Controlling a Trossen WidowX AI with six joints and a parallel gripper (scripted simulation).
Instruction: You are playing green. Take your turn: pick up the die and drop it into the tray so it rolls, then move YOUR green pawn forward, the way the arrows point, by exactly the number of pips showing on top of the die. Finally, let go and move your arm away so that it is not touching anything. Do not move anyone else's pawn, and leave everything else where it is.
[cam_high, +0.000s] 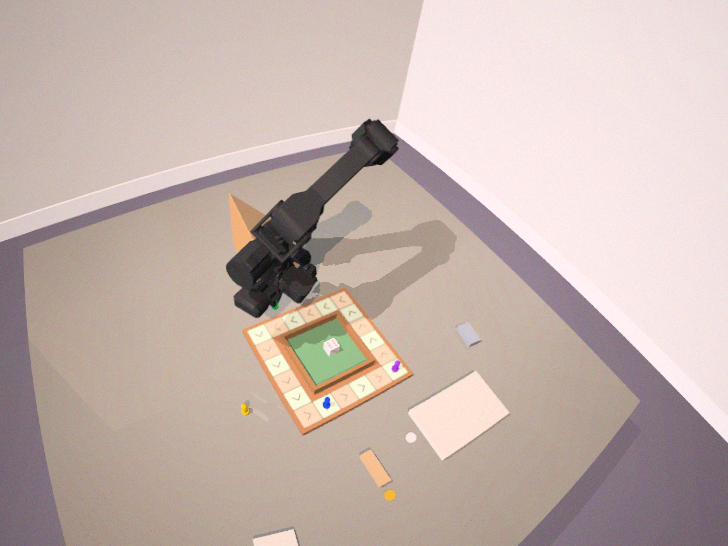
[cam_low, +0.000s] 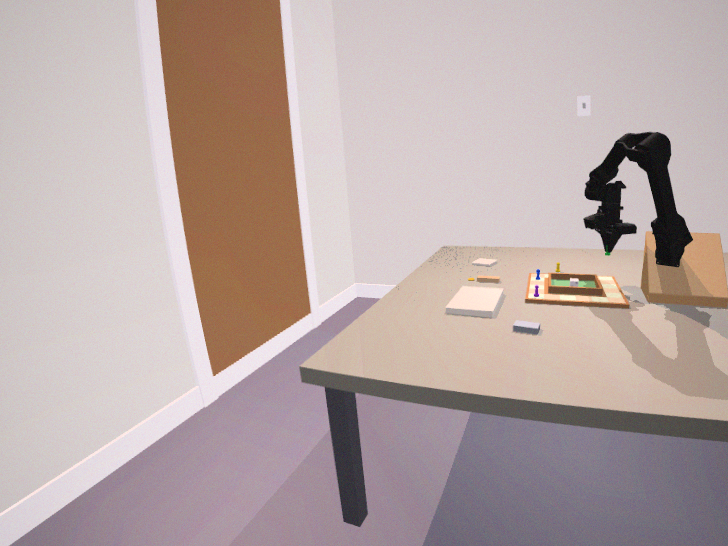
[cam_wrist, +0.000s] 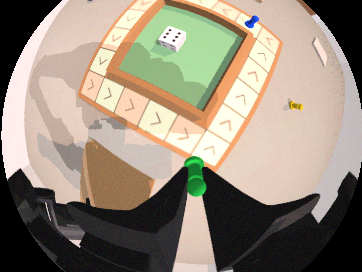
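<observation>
My gripper (cam_low: 608, 249) (cam_wrist: 194, 172) is shut on the green pawn (cam_high: 274, 305) (cam_low: 607, 253) (cam_wrist: 196, 187). It holds the pawn in the air, near the board's corner in the wrist view. The board (cam_high: 357, 403) (cam_low: 576, 303) has arrow squares around the tray (cam_high: 346, 377) (cam_wrist: 150, 95). The white die (cam_high: 331, 346) (cam_low: 574, 282) (cam_wrist: 172, 38) lies in the tray with six pips on top. In the top view the arm hides the fingertips and part of the pawn.
A blue pawn (cam_high: 326, 403) (cam_wrist: 252, 21) and a purple pawn (cam_high: 395, 366) stand on squares. A yellow pawn (cam_high: 245, 409) (cam_wrist: 296, 106) stands off the board. A wooden wedge (cam_high: 238, 226) (cam_low: 705, 264) is beside the arm. A pale slab (cam_high: 458, 414), grey block (cam_high: 468, 333) and orange block (cam_high: 375, 467) lie around.
</observation>
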